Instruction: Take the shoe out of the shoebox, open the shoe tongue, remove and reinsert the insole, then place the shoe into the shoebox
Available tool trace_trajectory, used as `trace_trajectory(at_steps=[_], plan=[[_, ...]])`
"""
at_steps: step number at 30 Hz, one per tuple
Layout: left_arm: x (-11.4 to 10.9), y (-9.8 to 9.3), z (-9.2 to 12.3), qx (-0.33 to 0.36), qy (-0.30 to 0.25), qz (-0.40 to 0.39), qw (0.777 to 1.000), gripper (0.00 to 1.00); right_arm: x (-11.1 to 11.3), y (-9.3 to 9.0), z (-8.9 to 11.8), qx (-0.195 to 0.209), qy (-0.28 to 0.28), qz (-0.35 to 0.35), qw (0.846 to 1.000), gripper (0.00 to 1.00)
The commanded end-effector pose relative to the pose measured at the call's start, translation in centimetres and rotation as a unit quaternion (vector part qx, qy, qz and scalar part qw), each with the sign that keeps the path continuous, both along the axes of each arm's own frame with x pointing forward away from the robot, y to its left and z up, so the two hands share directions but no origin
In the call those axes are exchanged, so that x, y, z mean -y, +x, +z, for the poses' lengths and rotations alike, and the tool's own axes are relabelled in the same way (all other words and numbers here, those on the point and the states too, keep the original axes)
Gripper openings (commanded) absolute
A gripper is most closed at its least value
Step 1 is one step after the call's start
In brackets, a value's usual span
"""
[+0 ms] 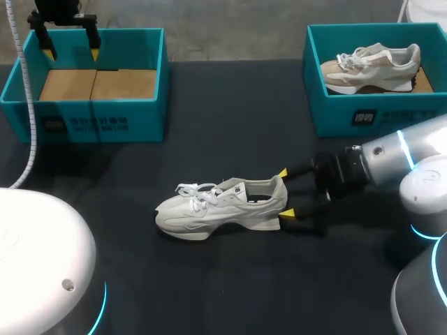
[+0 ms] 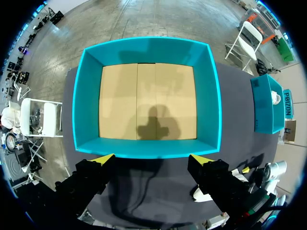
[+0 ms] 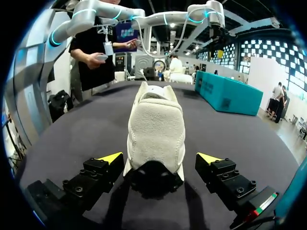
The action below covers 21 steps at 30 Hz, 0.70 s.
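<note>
Straddling the heel of the white shoe (image 1: 220, 208) mid-frame, the right gripper (image 1: 285, 194) stands spread, while the left gripper (image 1: 71, 53) hangs spread above the upper-left shoebox (image 1: 91, 122).

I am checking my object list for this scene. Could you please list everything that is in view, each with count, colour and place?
table: one, black, under everything.
left shoebox: one, teal with a brown cardboard floor, empty, at the far left.
right shoebox: one, teal, at the far right.
white shoe: one, white, upright on its sole at the table's middle, heel toward the right arm.
beige shoe: one, beige and white, inside the right shoebox.
left arm: one, jaws open with yellow tips, above the left shoebox.
right arm: one, silver, low over the table; jaws open on either side of the white shoe's heel, apparently not touching it.
</note>
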State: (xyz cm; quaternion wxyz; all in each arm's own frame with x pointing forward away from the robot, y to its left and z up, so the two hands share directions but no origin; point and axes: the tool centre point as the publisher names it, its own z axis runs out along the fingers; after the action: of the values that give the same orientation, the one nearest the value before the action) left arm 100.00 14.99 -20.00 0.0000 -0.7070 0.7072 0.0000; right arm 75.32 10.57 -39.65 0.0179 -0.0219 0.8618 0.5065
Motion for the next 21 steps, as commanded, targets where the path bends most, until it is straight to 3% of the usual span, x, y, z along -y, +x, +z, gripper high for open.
trace_trajectory(at_steps=[1,21], plan=[[0.0,0.0,0.0,0.000,0.000,0.000,1.000,1.00,-0.9,-0.2,-0.5,-0.001,0.002,-0.003,1.000,1.00],[0.0,0.0,0.0,0.000,0.000,0.000,1.000,1.00,-2.3,0.3,-2.4,-0.007,-0.007,0.017,1.000,1.00]])
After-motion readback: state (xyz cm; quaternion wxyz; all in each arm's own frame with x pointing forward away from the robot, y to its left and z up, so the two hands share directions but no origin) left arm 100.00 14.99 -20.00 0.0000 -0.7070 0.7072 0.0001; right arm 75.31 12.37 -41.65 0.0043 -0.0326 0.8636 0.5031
